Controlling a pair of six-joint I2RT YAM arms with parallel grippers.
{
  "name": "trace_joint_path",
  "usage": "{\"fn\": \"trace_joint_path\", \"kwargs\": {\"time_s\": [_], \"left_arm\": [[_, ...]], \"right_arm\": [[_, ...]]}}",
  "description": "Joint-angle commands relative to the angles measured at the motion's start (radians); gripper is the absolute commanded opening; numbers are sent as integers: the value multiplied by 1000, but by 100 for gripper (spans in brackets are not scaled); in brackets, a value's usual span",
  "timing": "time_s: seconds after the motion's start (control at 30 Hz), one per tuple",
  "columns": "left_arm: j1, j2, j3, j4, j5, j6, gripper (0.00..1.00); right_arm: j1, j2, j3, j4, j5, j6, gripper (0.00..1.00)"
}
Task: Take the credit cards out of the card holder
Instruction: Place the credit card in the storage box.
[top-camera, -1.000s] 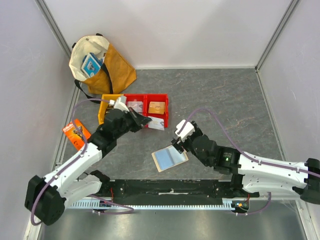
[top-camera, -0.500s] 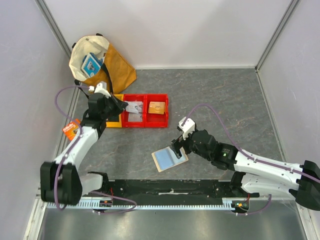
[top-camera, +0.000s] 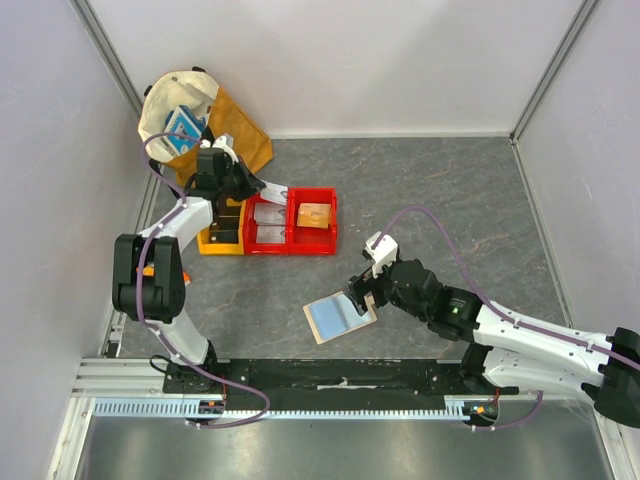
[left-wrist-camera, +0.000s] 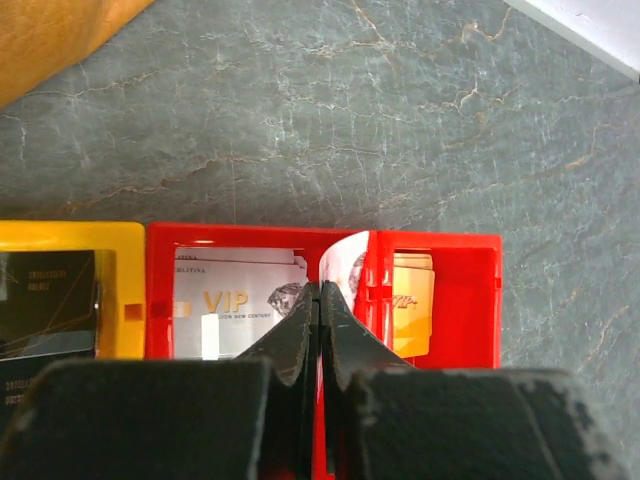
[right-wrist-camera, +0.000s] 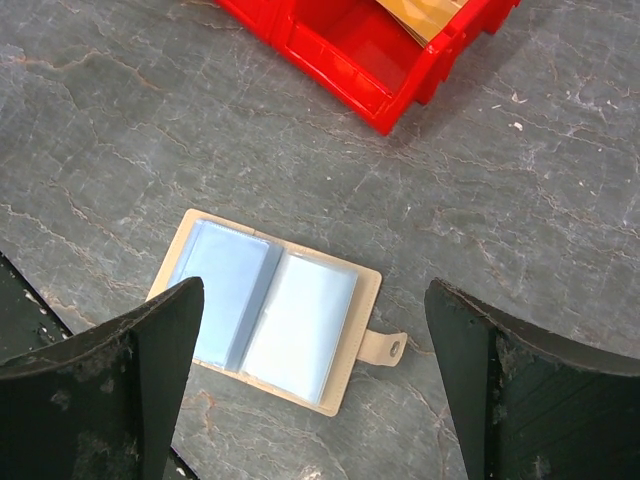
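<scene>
The card holder (right-wrist-camera: 268, 312) lies open and flat on the grey stone-patterned counter (top-camera: 440, 190), its beige cover showing only as a thin border around two pale blue-grey clear sleeves that meet at a raised fold. In the right wrist view a small beige snap tab juts from the right-hand cover, pointing toward the lower right. In the top view the opened holder sits near the middle of the counter, nearer the arm bases than the red bin (top-camera: 322, 246) and well apart from it. Its long axis runs left to right, rising a little toward the right, and the fold crosses it. The right fingers (top-camera: 362, 296) hover over the holder's right end, spread wide apart with nothing between them. The left fingers (left-wrist-camera: 320, 300) are pressed together on a thin pale credit card (left-wrist-camera: 346, 262), seen nearly edge-on and curling to the right over the divider between the red bin's two compartments. I cannot tell whether it touches the divider. Below, a light grey VIP card (left-wrist-camera: 232, 298) lies flat in the left red compartment. A tan-gold item (left-wrist-camera: 412, 300) sits in the right one, and a dark card (left-wrist-camera: 50, 300) lies in the yellow bin (left-wrist-camera: 70, 234) alongside.
</scene>
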Motion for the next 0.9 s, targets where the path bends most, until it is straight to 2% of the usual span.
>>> {"fn": "trace_joint_path", "kwargs": {"time_s": [0.0,0.2,0.57,0.87], "left_arm": [[3,60,60,-30,63,44,2],[3,94,80,-111,63,39,2],[2,-15,30,-148,66,65,2],[3,55,45,-29,106,-5,2]], "right_arm": [[-8,-8,4,6,19,8,98],[-13,-1,7,3,22,4,98],[-20,1,-3,4,23,-1,98],[-22,-2,-7,1,22,4,98]]}}
